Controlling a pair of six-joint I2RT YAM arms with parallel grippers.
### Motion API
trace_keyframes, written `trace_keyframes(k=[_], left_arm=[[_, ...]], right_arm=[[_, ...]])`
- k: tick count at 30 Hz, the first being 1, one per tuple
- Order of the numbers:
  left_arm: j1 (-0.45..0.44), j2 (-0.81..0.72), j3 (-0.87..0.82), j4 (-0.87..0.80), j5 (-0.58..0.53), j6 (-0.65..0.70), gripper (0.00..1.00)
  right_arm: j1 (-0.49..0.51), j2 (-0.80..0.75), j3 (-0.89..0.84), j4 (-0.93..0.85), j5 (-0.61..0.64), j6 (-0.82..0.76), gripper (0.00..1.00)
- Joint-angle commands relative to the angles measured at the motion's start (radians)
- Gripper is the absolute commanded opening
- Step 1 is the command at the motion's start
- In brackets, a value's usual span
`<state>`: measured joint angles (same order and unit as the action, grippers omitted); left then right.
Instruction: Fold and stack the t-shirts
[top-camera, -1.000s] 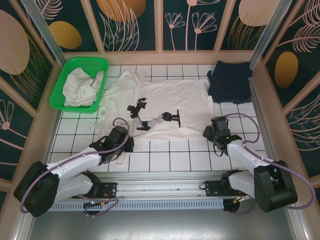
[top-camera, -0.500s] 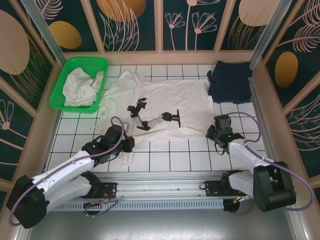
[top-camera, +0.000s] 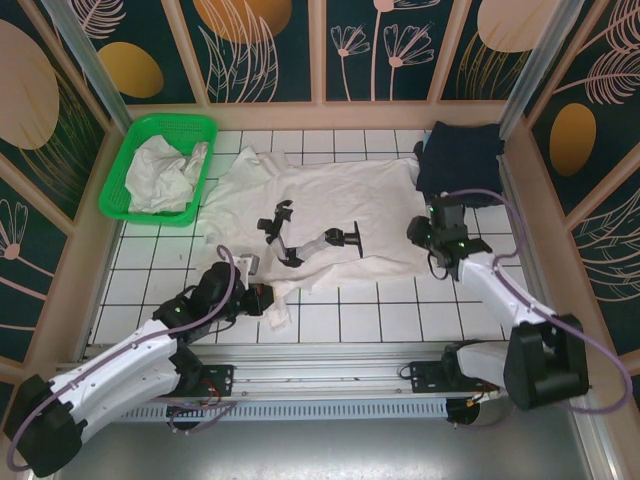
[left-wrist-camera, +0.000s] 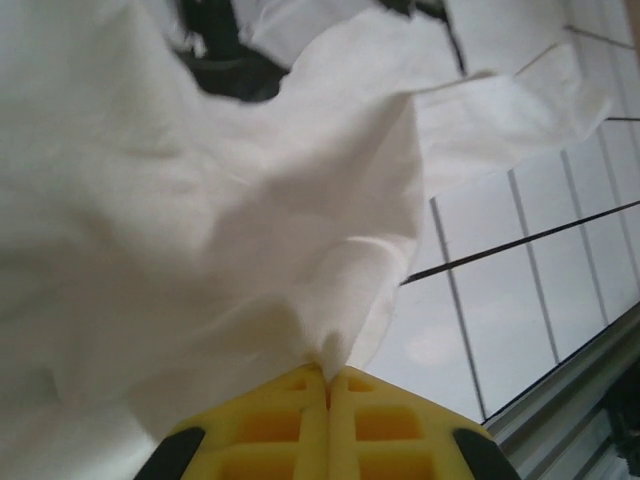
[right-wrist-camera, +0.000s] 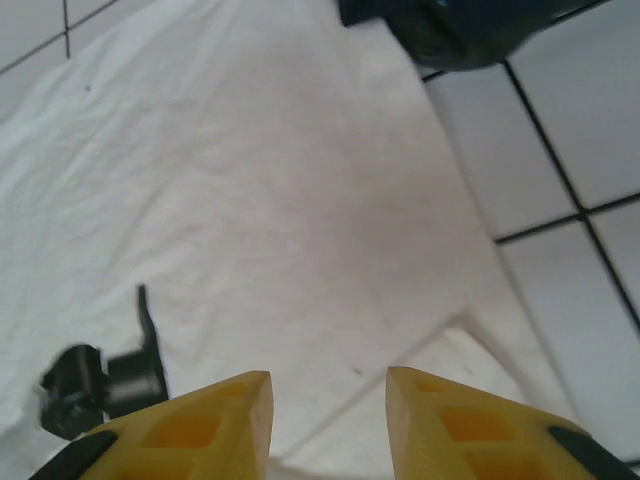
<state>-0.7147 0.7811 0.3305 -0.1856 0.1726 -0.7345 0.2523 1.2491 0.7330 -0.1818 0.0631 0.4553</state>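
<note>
L hand (left-wrist-camera: 328, 385) pinched shut on near-left edge of white t-shirt (top-camera: 340, 205); has drawn back twd base, cloth bunched behind it. R hand (right-wrist-camera: 329, 400), jaws part-open & empty, has moved out over shirt's right edge, beside navy t-shirt (top-camera: 460, 160). Shirt spread mid-counter (top-camera: 400, 320); prob. setting up 1st fold.
</note>
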Motion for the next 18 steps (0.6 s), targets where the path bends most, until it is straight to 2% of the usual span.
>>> trace_keyframes(k=[1,4,8,13,18], left_arm=[[-0.008,-0.035,-0.019,0.090,-0.025,-0.040,0.24],[-0.007,-0.065,0.039,0.096,-0.105,-0.011,0.56],[-0.006,0.002,0.182,0.038,-0.215,0.053,0.73],[0.011,0.263,0.365,0.073,-0.311,0.181,0.86],[0.152,0.592,0.517,0.169,-0.203,0.251,0.83]], right_arm=[[0.011,0.084,0.008,0.023,0.034,-0.007,0.40],[0.003,0.192,0.034,0.028,0.048,-0.001,0.41],[0.003,0.271,0.045,-0.012,0.079,0.015,0.49],[-0.037,0.255,-0.018,0.005,0.114,0.050,0.49],[-0.052,0.304,-0.016,0.006,0.128,0.056,0.47]])
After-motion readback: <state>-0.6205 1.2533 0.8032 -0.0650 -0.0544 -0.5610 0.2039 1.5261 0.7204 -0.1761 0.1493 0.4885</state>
